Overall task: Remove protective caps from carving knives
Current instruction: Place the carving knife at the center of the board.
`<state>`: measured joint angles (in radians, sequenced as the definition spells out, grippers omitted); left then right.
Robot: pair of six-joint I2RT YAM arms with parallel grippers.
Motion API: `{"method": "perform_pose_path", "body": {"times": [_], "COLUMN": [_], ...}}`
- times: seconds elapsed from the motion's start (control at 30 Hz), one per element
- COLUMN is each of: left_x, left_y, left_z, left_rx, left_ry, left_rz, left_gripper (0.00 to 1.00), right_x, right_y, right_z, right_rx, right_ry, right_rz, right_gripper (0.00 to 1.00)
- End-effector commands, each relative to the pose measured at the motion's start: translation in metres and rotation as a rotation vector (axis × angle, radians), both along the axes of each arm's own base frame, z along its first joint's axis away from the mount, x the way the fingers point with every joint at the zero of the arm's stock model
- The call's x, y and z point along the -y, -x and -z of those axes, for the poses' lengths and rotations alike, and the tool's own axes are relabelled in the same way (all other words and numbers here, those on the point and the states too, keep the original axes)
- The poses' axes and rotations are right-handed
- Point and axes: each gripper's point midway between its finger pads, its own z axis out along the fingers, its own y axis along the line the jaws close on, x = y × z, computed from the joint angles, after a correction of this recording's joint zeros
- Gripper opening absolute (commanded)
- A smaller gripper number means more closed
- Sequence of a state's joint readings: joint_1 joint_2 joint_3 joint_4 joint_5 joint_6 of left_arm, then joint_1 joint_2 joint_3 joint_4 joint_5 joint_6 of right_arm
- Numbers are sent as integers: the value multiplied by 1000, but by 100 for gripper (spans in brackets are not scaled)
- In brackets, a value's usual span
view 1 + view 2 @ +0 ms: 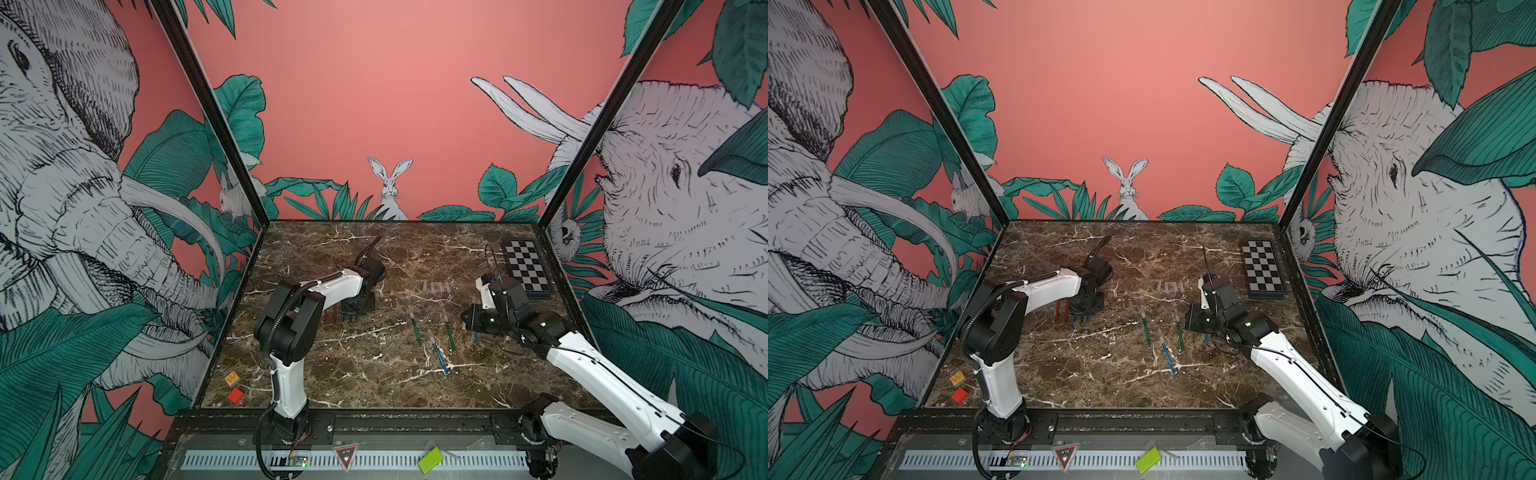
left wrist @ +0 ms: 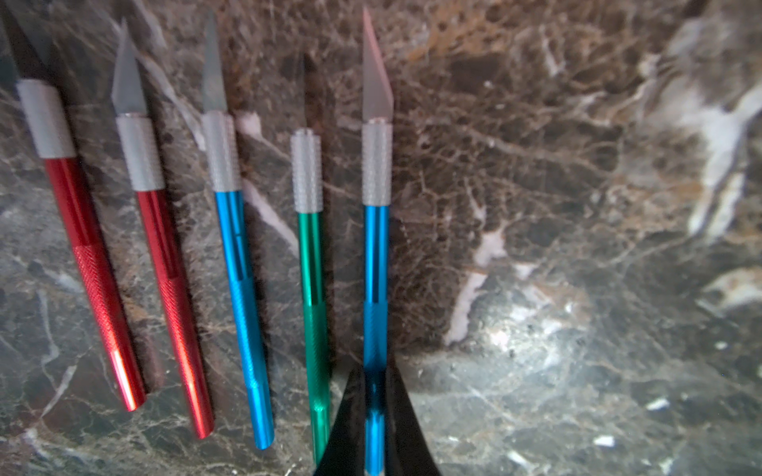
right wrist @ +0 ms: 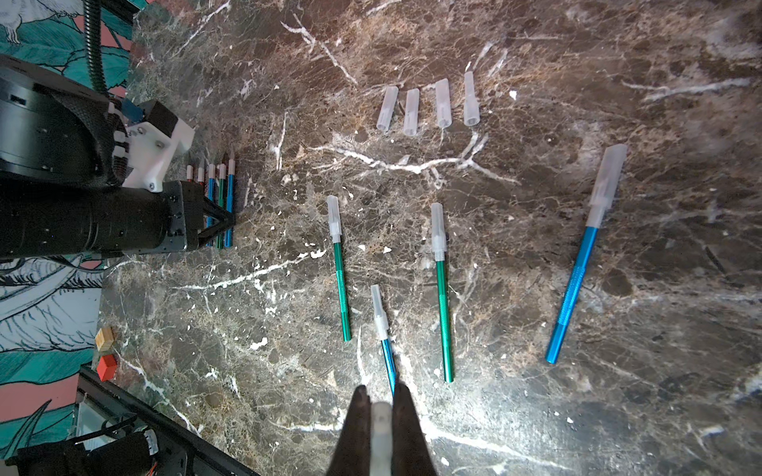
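Observation:
Five uncapped carving knives lie side by side in the left wrist view: two red (image 2: 95,263), a blue (image 2: 243,288), a green (image 2: 313,296) and another blue knife (image 2: 376,255). My left gripper (image 2: 375,371) is shut on the rear of that last blue handle. My right gripper (image 3: 380,395) is shut on a translucent protective cap (image 3: 381,428), above the table. Four loose caps (image 3: 426,105) lie in a row further off. Four capped knives lie between: green (image 3: 342,284), blue (image 3: 387,354), green (image 3: 443,313), blue (image 3: 573,288). In a top view the left gripper (image 1: 351,318) is left of centre and the right gripper (image 1: 465,320) is at the right.
A black-and-white checkerboard (image 1: 525,270) lies at the back right corner. Two small blocks, wooden (image 1: 232,377) and red (image 1: 235,395), sit near the front left edge. Patterned walls close in the marble table (image 1: 332,374) on three sides.

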<state>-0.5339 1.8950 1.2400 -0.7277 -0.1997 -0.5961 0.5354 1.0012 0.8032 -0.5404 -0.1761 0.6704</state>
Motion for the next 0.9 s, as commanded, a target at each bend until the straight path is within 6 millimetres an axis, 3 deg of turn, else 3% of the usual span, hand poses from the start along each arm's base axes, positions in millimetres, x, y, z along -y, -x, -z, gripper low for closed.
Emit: {"method": "perform_pose_path", "body": {"times": [0.0,0.4,0.87], "left_x": [-6,-8,2], "left_y": [9,8,-7], "left_z": [5,0,-33], "left_rx": [-48,-44,2], "left_ry": [-15,-29,4], "left_rz": [-21,-10,16], "left_gripper": [14,21,23], "right_x": [-2,-2,-1], "right_y": [-1,2,4], "right_z": [-16,-20,-28], "right_rx": [33,38,52], "right_ry": [-27,-30,-35], "right_rz": [4,6,5], "right_gripper": [0,0,0]}}
